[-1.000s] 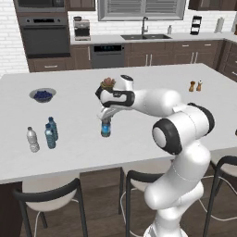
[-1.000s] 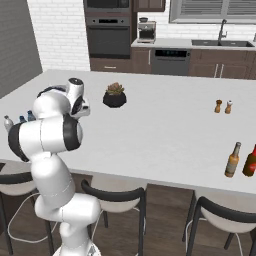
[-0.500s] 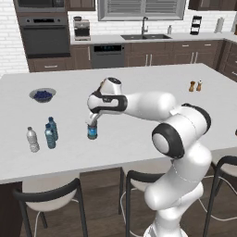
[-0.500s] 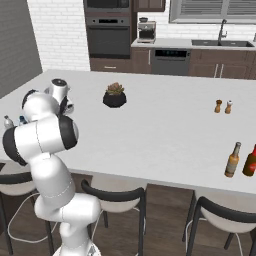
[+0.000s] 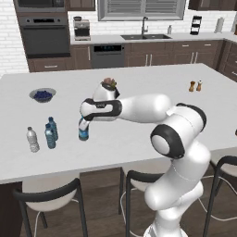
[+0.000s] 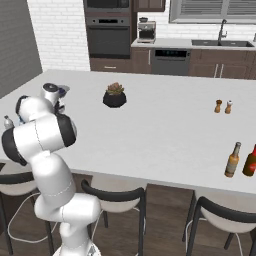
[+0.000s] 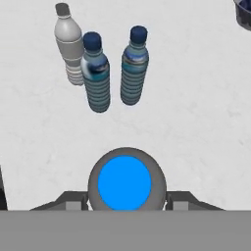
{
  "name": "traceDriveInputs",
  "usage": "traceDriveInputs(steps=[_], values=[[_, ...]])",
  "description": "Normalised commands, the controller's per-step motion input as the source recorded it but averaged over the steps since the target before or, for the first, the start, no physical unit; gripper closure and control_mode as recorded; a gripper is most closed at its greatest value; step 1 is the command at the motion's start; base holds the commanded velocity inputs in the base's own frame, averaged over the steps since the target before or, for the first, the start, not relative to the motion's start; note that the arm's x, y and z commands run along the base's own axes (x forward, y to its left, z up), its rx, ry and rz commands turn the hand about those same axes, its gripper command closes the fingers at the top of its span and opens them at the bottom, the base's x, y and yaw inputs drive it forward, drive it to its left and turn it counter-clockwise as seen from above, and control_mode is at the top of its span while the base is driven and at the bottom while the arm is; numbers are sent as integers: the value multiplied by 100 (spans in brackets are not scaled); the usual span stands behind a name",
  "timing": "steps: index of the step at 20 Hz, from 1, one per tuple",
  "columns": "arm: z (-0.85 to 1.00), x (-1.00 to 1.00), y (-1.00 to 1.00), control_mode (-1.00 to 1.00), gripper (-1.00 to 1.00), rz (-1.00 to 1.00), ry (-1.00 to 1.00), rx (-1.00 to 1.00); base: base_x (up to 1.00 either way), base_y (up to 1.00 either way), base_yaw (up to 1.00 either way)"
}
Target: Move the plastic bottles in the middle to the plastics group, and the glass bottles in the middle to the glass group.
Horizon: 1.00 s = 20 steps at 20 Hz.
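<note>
Walls: white brick.
Cabinets: dark brown, along the far wall beyond the gripper.
Oven: black, built-in.
Window: blinds above the sink.
Island counter: pale grey.
Stools: dark-framed, near side.

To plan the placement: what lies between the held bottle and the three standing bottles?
Nothing: bare counter separates the held bottle from the three standing bottles, seen in the hand view.

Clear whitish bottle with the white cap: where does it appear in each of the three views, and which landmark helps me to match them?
Left base view: clear whitish bottle near the counter's left front, leftmost of the standing bottles.
Right base view: far left edge, partly hidden by the arm; probably it.
Hand view: upper left.
Shared landmark: the blue-tinted water bottle standing beside it.
</note>
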Motion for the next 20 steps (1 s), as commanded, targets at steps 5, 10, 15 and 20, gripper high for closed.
traceDriveInputs(steps=[5,10,15,20], values=[[0,0,38,-100,100,13,0,0,0,0,0],[0,0,34,-100,100,11,-1,0,0,0,0],[0,0,37,-100,100,9,0,0,0,0,0],[-1,5,27,-100,100,6,0,0,0,0,0]])
